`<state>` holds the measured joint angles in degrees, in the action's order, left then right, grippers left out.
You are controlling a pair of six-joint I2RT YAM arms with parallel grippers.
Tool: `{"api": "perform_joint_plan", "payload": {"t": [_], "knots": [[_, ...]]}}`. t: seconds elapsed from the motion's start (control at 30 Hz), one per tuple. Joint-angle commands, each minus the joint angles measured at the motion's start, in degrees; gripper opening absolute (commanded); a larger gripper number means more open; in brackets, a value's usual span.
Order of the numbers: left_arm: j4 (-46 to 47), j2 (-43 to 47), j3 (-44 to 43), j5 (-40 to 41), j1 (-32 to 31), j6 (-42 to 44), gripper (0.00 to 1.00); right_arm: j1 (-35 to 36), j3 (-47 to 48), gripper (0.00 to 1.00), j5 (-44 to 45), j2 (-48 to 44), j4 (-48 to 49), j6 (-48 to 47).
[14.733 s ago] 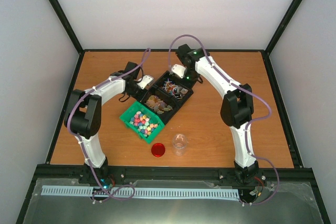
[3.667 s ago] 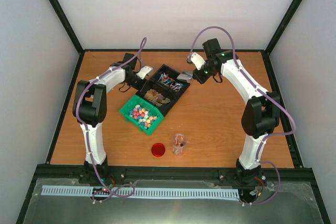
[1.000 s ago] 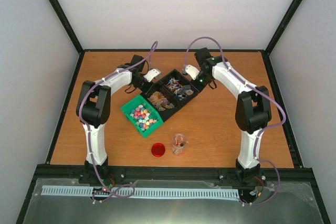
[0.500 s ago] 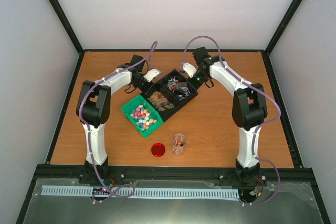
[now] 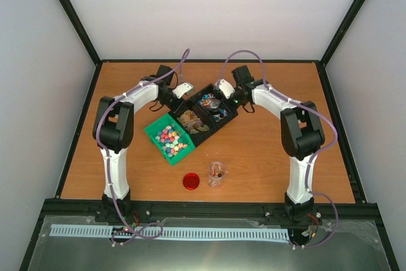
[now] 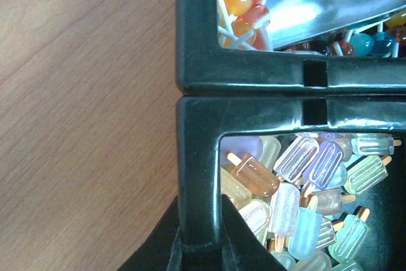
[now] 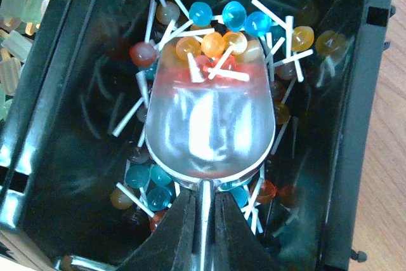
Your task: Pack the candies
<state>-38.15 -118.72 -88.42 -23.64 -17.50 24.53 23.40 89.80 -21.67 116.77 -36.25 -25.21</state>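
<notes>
The candies (image 5: 170, 142), pastel lumps, fill a green bin (image 5: 154, 132) left of centre. My left gripper (image 5: 184, 96) is shut on the wall of the black bin (image 6: 198, 157) of popsicle sweets (image 6: 304, 188), one finger on each side of the wall (image 6: 200, 223). My right gripper (image 5: 220, 95) is shut on the handle of a metal scoop (image 7: 209, 125), whose bowl lies among lollipops (image 7: 216, 42) in the second black bin (image 7: 368, 93). A few lollipops rest at the scoop's front lip. The fingers clamp the handle (image 7: 203, 220).
A clear jar (image 5: 217, 174) with something dark red inside stands near the front edge, its red lid (image 5: 191, 181) to its left. The three bins sit in a diagonal row. Black frame posts edge the table.
My right gripper has moved left and down, bringing the scoop into the lollipop bin. The left gripper keeps its hold on the black bin. The jar, empty at first, holds something.
</notes>
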Motion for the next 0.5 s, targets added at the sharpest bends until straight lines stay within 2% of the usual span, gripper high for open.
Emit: {"api": "perform_joint_plan", "payload": {"t": [0.0,0.13,0.3,0.47], "knots": [[-1.04,-1.89,-2.63,-3.7,-0.78,4.26,0.07,1.21,-13.27,0.03,-3.92,-1.92,10.62,0.12],[-1.51,-2.11,-2.37,-3.79,-0.66,3.3,0.07,0.03,-13.57,0.03,-6.14,-2.15,12.9,1.45],[-2.49,-2.59,-2.6,-3.61,-0.45,3.03,0.07,-1.11,-20.25,0.03,-11.27,-6.99,28.2,5.07],[-3.62,-3.54,-3.85,-3.56,0.29,2.32,0.07,-1.08,-24.32,0.03,-11.69,-7.88,34.73,8.44]]}}
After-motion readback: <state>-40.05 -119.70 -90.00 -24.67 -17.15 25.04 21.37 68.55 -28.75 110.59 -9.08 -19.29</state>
